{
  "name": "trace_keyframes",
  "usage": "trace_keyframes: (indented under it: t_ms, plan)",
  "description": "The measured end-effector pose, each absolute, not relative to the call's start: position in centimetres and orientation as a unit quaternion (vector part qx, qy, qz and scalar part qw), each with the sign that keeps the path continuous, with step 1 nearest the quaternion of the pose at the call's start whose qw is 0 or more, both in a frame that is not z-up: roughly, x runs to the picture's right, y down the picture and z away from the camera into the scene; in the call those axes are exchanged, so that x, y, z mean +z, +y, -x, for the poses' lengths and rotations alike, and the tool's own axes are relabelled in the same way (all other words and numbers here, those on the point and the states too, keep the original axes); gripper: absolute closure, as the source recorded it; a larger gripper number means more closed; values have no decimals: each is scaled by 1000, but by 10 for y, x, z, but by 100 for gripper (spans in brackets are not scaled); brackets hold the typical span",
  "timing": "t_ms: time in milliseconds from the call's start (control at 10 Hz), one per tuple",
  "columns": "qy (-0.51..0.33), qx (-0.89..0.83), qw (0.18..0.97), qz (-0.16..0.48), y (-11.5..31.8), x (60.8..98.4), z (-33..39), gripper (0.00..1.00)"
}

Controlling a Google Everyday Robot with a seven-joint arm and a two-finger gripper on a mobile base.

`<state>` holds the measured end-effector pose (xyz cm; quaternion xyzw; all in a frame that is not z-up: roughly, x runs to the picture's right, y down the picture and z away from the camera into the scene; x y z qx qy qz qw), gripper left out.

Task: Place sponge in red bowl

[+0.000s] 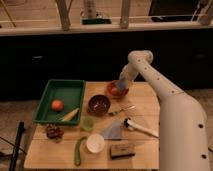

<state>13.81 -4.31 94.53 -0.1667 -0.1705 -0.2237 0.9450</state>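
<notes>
The red bowl [114, 91] sits at the far middle of the wooden table [145, 107]. My gripper [121, 87] reaches down from the white arm [150, 75] and is right over the bowl's right side, at its rim. A small blue-grey patch at the gripper's tip is the sponge [121, 89], inside or just above the bowl. Whether it rests on the bowl or hangs from the gripper does not show.
A maroon-brown bowl [98, 105] stands just front-left of the red bowl. A green tray [60, 89] with an orange fruit [57, 105] is at the left. A grey cloth [114, 131], white-handled tool [141, 128], brown block [122, 150], white cup [95, 143] and green cup [88, 123] lie nearer the front.
</notes>
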Motion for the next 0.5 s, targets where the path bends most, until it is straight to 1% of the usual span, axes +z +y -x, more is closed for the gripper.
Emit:
trace_keyframes:
  t_ms: [500]
  plan:
    - [-189, -253, 935, 162, -38, 932, -134, 100]
